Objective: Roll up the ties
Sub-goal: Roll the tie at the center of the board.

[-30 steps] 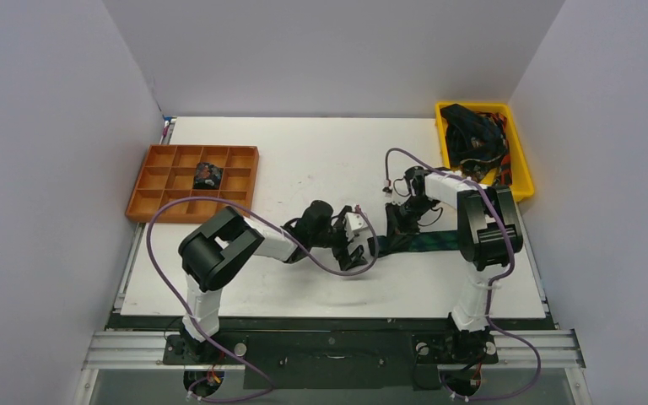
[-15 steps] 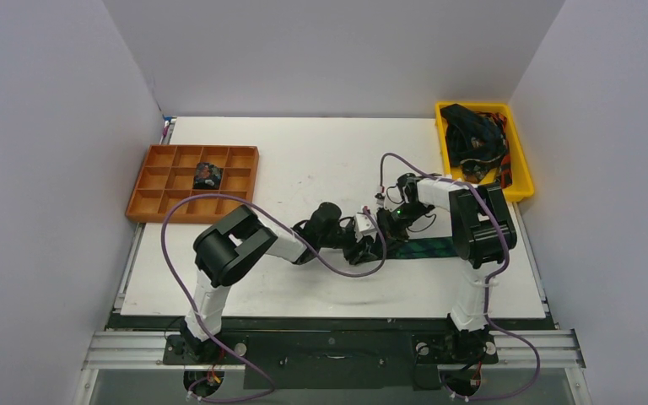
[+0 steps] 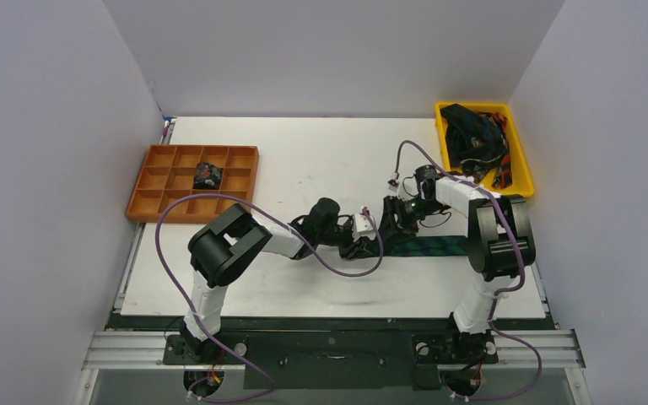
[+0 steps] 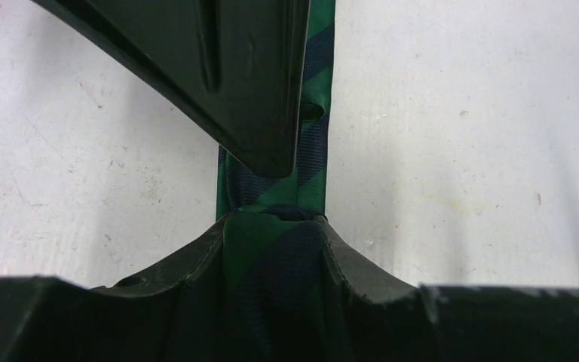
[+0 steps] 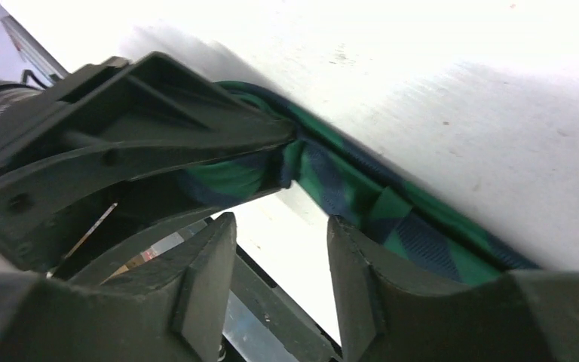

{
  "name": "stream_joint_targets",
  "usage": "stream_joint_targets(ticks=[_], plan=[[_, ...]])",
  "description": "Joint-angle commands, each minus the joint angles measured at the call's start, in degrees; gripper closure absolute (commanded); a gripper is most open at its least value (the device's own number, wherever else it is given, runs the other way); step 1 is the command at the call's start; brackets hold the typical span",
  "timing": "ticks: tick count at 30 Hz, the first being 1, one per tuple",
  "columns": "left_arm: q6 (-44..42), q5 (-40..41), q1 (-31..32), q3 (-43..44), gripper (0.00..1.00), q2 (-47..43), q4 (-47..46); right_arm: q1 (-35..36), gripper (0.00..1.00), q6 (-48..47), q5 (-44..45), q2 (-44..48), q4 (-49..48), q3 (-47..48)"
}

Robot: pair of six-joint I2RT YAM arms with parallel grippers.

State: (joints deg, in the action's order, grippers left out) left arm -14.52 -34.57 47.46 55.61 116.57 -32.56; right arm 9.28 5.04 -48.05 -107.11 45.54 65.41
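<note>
From the overhead camera I see both arms reaching in over the middle-right of the white table [image 3: 304, 152]. Their tips are close together at the left end of a green-and-navy plaid tie [image 3: 434, 246]. The tie lies flat on the table and runs to the right, and its far end slips under the right arm's elbow in this view.

On the left wrist camera, the left gripper [image 4: 273, 226] is drawn in on the near end of the tie. The fabric fills the gap between its two fingers and both sides press on it. The right wrist camera shows the same pinch from the side, with the cloth creased where those fingers meet it.

The right gripper [image 5: 280, 226] stands partly open with nothing between its jaws, and I see white table and some dark and metal parts through the gap. The tie passes just beyond its fingertips. In the left wrist view one of its fingers [image 4: 234, 75] lies across the strip just ahead of the left gripper. I cannot tell whether it touches the cloth.

At far left sits an orange divider tray [image 3: 190, 217] with one rolled tie [image 3: 207, 175], a small dark coil, in a middle-row compartment. At the back right corner a yellow bin [image 3: 444, 143] holds a heap of loose ties [image 3: 472, 131], dark with some red.
</note>
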Motion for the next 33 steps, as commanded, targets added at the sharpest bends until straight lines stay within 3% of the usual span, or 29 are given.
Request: stream_joint_targets(ticks=[1,7,13,15,18,19,24,29,33], plan=[[-3.26,2.89,-0.93,0.64,0.78,0.62,13.32,1.39,0.53,-1.31,-5.29,4.9,-0.44,2.3],[-2.38,3.4,-0.89,1.55,0.74,0.93,14.51,4.06,0.49,1.16,-4.89,1.77,-2.98,2.8],[-2.22,3.48,-0.79,2.15,0.71,0.92,15.29,4.76,0.52,0.98,-1.19,-3.1,-3.65,3.58],[-2.16,3.35,-0.81,2.25,0.7,0.93,15.64,4.89,0.64,-0.5,-0.17,-4.08,-2.52,3.47],[-2.14,2.92,-0.81,2.39,0.68,0.87,15.86,4.73,0.98,-3.52,2.9,-5.7,-0.21,3.52],[-2.16,2.57,-0.8,2.39,0.66,0.74,15.81,4.37,1.0,-4.01,4.68,-6.03,0.2,3.51],[-2.67,1.76,-1.05,2.22,0.42,-0.67,15.18,1.7,1.0,-6.21,11.18,-7.68,1.69,3.65],[-1.15,1.87,-1.2,0.0,0.25,-3.77,8.41,0.17,1.0,-7.31,15.98,-8.35,1.77,3.61],[0.15,1.81,-1.12,-1.05,0.01,-6.62,5.37,-0.39,1.0,-6.82,18.49,-9.35,1.0,4.11]])
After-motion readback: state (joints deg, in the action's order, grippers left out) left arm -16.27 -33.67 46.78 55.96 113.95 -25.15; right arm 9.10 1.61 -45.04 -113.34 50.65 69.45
